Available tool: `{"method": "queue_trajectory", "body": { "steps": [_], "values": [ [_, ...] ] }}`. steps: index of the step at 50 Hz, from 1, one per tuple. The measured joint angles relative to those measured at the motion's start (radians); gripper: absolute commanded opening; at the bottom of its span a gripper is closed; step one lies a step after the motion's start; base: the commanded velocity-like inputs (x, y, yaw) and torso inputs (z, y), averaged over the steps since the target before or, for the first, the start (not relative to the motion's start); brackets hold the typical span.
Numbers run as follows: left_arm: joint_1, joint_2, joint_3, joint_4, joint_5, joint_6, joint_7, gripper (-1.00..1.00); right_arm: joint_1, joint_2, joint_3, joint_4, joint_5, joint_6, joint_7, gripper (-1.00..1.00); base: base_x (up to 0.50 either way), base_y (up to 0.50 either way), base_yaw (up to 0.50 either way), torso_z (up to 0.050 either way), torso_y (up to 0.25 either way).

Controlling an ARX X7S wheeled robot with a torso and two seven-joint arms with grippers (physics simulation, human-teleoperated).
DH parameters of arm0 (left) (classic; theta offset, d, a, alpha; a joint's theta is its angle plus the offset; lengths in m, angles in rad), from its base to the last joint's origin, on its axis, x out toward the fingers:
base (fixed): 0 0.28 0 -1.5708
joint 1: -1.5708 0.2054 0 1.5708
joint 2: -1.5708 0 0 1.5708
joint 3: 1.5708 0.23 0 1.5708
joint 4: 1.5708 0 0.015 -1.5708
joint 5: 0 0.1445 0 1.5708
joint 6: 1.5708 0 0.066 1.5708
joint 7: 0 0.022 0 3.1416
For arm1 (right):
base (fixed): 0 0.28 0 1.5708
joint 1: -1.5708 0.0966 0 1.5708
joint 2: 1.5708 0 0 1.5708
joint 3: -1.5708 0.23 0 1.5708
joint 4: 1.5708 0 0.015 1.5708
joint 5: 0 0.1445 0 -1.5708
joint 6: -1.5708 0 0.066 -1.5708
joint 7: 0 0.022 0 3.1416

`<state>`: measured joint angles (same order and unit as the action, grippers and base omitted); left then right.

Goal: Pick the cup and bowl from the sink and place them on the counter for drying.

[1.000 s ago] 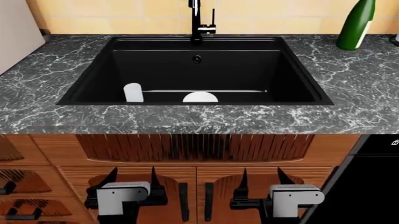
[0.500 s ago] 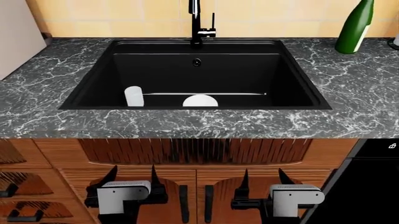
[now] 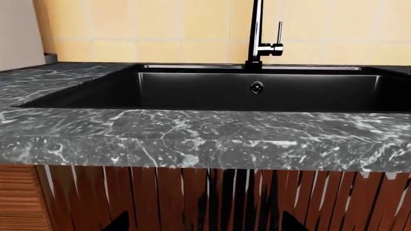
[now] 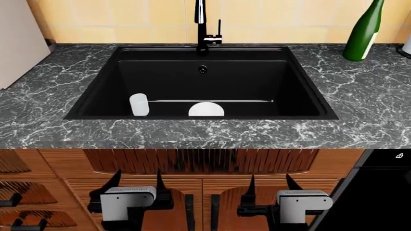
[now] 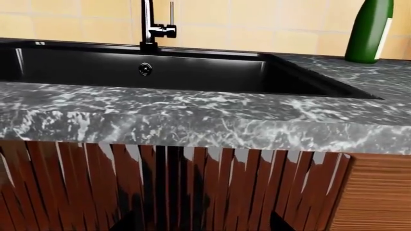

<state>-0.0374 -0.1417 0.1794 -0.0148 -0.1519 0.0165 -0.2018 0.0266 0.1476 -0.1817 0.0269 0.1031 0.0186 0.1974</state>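
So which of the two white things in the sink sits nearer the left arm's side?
The cup, the narrow upright tumbler near the sink's left wall. The wider, rounded bowl lies nearer the middle.

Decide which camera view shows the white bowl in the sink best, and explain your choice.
The head view shows it best: the bowl lies low in the sink, near its front wall, right of the cup. In both wrist views the counter edge hides the sink floor, so neither shows the bowl.
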Motion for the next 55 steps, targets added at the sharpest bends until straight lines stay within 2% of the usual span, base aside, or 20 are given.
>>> {"method": "queue_trajectory", "body": {
  "steps": [21,42,48,55],
  "values": [
    [0.001,-0.014,0.016,0.002,-0.009,0.011,-0.011,1.00,0.003,0.011,-0.015,0.002,0.012,-0.002,0.011,1.00,0.00,0.00,0.00,0.050,0.000],
    [0.000,-0.020,0.022,0.012,-0.026,0.009,-0.034,1.00,0.004,0.019,-0.024,0.002,0.030,-0.004,0.022,1.00,0.00,0.00,0.00,0.001,0.000],
    [0.003,-0.030,0.017,0.071,-0.053,-0.046,-0.044,1.00,0.010,0.028,-0.019,-0.059,0.052,0.047,0.029,1.00,0.00,0.00,0.00,0.000,0.000],
    [-0.031,-0.094,-0.007,0.264,-0.137,-0.239,-0.055,1.00,0.060,0.091,0.014,-0.267,0.166,0.264,0.015,1.00,0.00,0.00,0.00,0.000,0.000]
  ]
}}
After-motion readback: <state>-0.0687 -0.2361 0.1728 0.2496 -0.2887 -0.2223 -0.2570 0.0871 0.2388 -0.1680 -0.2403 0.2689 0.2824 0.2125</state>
